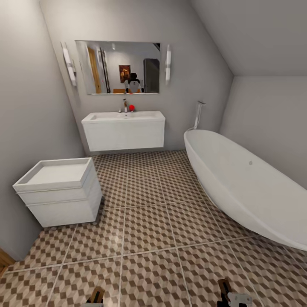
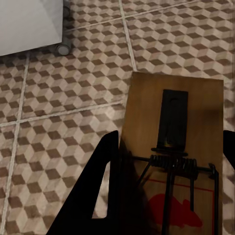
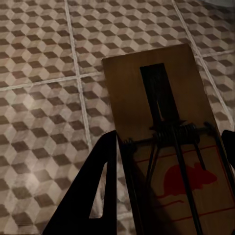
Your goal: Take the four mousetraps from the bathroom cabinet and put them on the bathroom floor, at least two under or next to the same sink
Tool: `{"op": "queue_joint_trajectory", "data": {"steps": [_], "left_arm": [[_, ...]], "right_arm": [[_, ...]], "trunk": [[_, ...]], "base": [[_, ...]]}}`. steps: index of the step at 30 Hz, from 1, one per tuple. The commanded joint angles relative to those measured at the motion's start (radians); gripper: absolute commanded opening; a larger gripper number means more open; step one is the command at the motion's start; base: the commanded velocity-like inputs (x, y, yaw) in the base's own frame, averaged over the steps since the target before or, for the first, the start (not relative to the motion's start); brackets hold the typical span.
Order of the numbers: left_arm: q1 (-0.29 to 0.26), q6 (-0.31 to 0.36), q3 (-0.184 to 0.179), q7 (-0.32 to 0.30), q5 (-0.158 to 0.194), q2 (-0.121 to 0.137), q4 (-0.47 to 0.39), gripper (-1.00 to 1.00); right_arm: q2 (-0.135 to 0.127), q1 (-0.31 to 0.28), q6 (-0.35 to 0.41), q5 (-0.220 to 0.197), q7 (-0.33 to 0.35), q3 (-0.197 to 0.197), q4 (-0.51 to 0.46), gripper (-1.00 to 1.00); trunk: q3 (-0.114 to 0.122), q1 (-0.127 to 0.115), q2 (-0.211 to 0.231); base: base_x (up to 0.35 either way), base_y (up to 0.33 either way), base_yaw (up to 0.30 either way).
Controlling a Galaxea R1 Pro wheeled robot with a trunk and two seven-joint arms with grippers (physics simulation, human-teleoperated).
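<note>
Small white drawer unit (image 1: pixel 59 194): at my far left against the wall, its top a shallow tray; in my left wrist view just one corner and a castor (image 2: pixel 62 49) show, the rest cut off.
My left gripper (image 2: pixel 166 181): its black fingers (image 2: pixel 93 196) clamped on either side of a mousetrap (image 2: pixel 174 147); only one finger shows whole, the other is a sliver at the frame's edge. In the head view just its tip (image 1: pixel 96 296) pokes up from the lower border.
Left mousetrap: tan board with dark spring, bar and a red mouse print, held above the bathroom floor (image 2: pixel 73 117); its near end runs out of frame.
Sink (image 1: pixel 123 129): on the far wall, left of centre, well apart from me; chrome tap (image 1: pixel 125 105) and a small red item beside it, too small to name.
Mirror (image 1: pixel 117 67): above the sink; a dark figure reflected in it, blurred.
Bathroom floor (image 1: pixel 149 221): cube-pattern tiles.
My right gripper (image 3: pixel 166 181): closed on a second mousetrap (image 3: pixel 159 122), one finger (image 3: pixel 93 196) plain, the other barely at the edge; cut off low in the head view (image 1: pixel 230 297).
Bathtub (image 1: pixel 251 187): along my right, near end out of frame.
</note>
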Motion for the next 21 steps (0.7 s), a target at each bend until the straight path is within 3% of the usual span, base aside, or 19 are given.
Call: {"op": "queue_joint_trajectory", "data": {"steps": [1, 10, 21], "left_arm": [[-0.001, -0.005, -0.008, 0.006, 0.004, -0.001, 0.004, -1.00], [-0.001, -0.005, -0.008, 0.006, 0.004, 0.000, 0.004, -1.00], [-0.001, -0.005, -0.008, 0.006, 0.004, -0.001, 0.003, -1.00]], "right_arm": [[-0.001, -0.001, -0.003, -0.011, 0.003, 0.008, 0.000, -1.00], [-0.001, -0.001, -0.003, -0.011, 0.003, 0.008, 0.000, -1.00], [-0.001, -0.001, -0.003, -0.011, 0.003, 0.008, 0.000, -1.00]], "trunk": [[-0.001, 0.000, 0.000], [-0.001, 0.000, 0.000], [-0.001, 0.000, 0.000]], "base": [[0.274, -0.187, 0.000], [0.274, -0.175, 0.021], [0.275, -0.160, 0.185]]}}
